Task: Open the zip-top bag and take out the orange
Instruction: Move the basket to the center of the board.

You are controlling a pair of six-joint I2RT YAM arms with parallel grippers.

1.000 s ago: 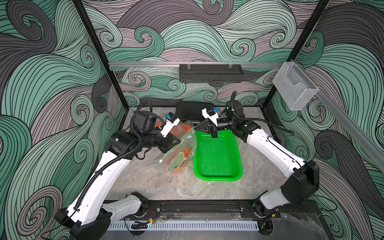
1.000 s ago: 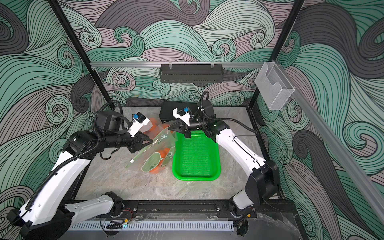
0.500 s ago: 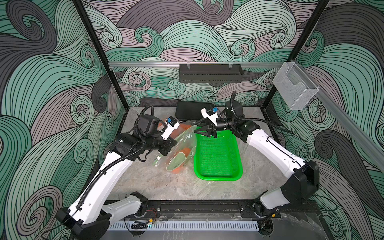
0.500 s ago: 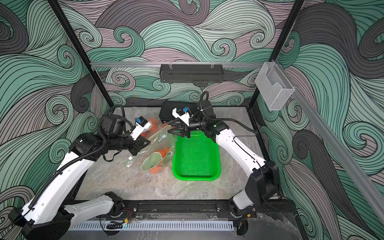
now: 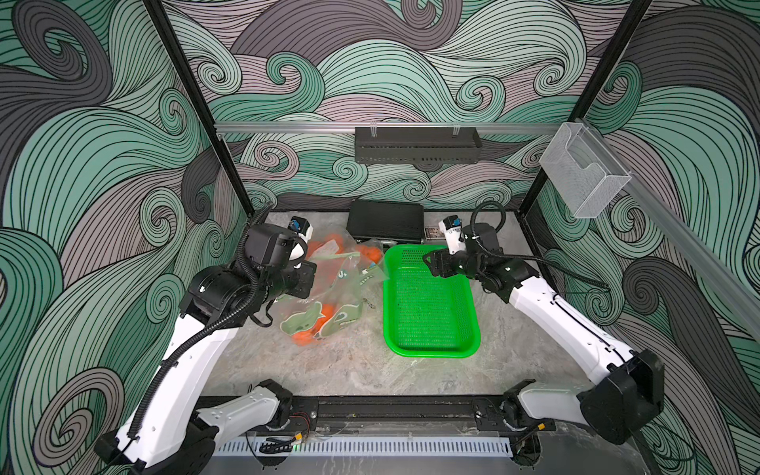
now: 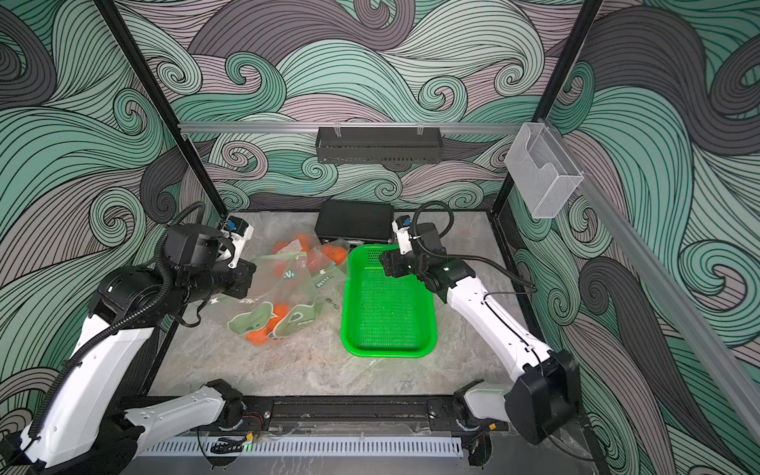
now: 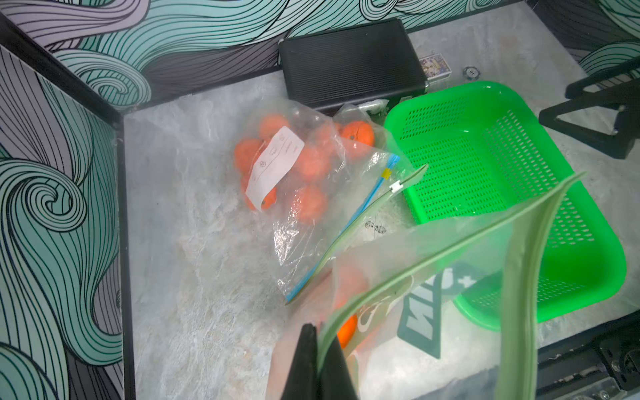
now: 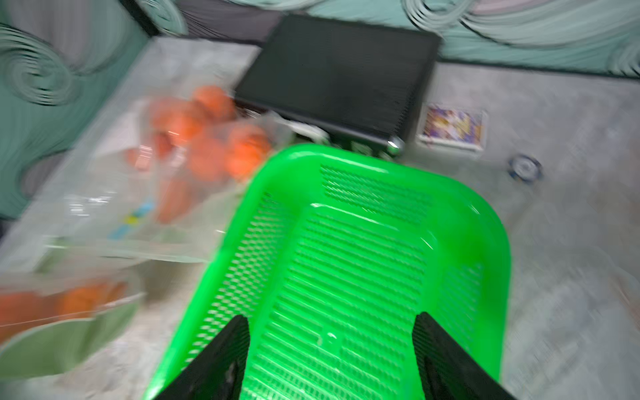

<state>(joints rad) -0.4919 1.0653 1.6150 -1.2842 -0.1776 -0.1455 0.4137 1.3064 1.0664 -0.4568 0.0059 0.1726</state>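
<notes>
Now pinching zip-top bag [image 7: 433, 277] rim in left tool [image 7: 320, 346].
Propping mouth agape, with right tool [image 8: 330, 317] spread empty over tray [image 5: 427, 304] at three o'clock, ready for orange [image 7: 347, 329].

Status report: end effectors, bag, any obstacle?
Left end effector shut on green zip-top bag rim. Right end effector open above green basket. Orange inside. Clear bag alongside.

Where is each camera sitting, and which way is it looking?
Top views: high overhead, looking down at the grey marbled table; the left gripper and right gripper show.
Left wrist: behind the left gripper, facing the green-rimmed clear zip-top bag; its shut fingers pinch the rim.
Right wrist: behind the right gripper, looking down into the bright green perforated plastic basket; open fingers show.
Shared: both wrist views show the basket and the flat black ribbed box.
</notes>
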